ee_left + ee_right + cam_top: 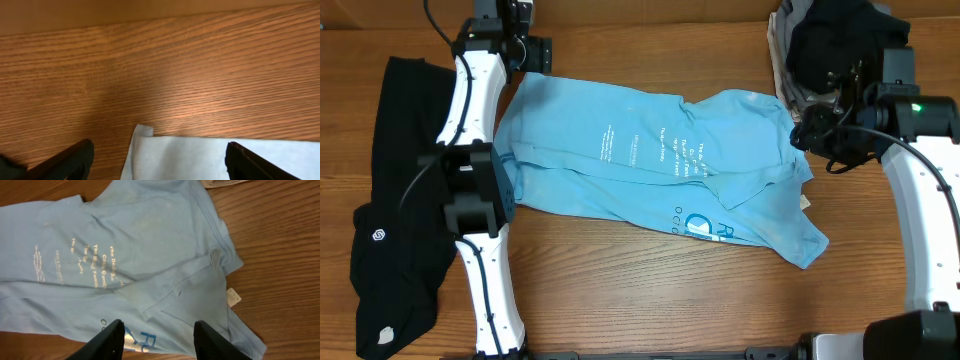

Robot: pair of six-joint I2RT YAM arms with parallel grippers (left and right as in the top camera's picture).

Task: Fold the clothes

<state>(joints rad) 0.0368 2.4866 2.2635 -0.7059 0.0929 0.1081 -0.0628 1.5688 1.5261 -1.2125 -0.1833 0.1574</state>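
Across the middle of the overhead frame lies the large light blue T-shirt [650, 160] of soft cloth with white lettering, rumpled and partly doubled over itself on the brown wooden table [620, 310]. Its long axis runs left to right, dipping a little toward the lower right. The collar end, with its small white tag [232, 296], seems to point right and the hem left.

I have a tool at each end so that, as I judge it, I can take both ends and draw the cloth flat before folding. My left gripper [160, 152] stands at the shirt's upper left corner, jaws spread wide, the corner lying loose between them, nothing grasped. My right gripper [159, 330] hangs over the right end, jaws apart, empty.

Down the left edge lies the long black garment [390, 200]. A dark pile of clothes [820, 40] sits at the upper right.
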